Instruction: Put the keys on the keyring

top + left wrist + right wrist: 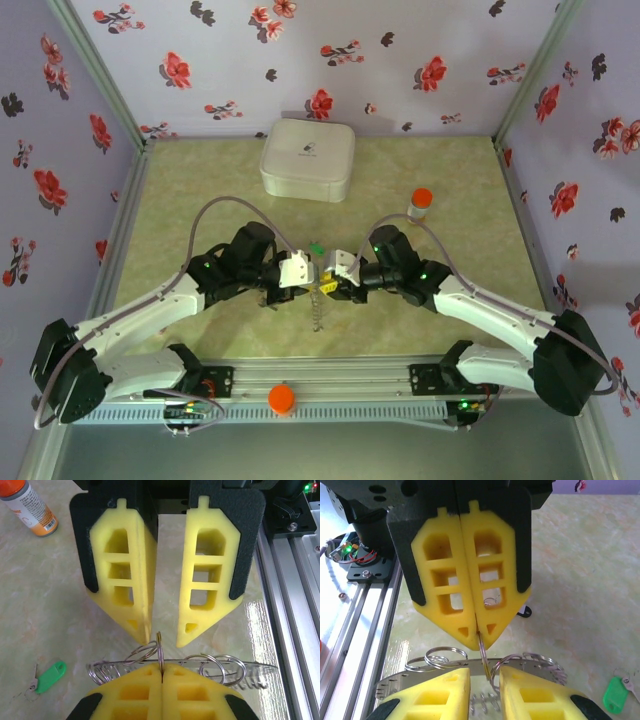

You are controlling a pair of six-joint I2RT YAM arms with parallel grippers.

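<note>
1. The left gripper (161,669) is clenched on one thin upright loop (159,645) of the keyring (220,667). The loop stands on edge between its yellow pads.
2. The right gripper (485,674) is released. Its two fingers stand on each side of the same loop and do not seem to touch it.
3. The keyring is held well above the bench (60,605), in the lower middle of both wrist views. It is a flat grey metal piece with several wire loops along it.
4. The green key tab (50,676) lies on the bench at the lower left of the left wrist view, with a small metal piece (32,682) attached. It is well apart from the keyring.
5. I judge the keyring to be light, stiff and smooth. The wire of a loop is hard and springy, so it can slip or turn in the soft pads. It is better to hold it across the flat of the loop, as the left gripper does.
6. The tab looks small, light and flat, so it should be pinched by its edges.
7. An orange-capped bottle (30,505) stands at the upper left, away from the work.
</note>
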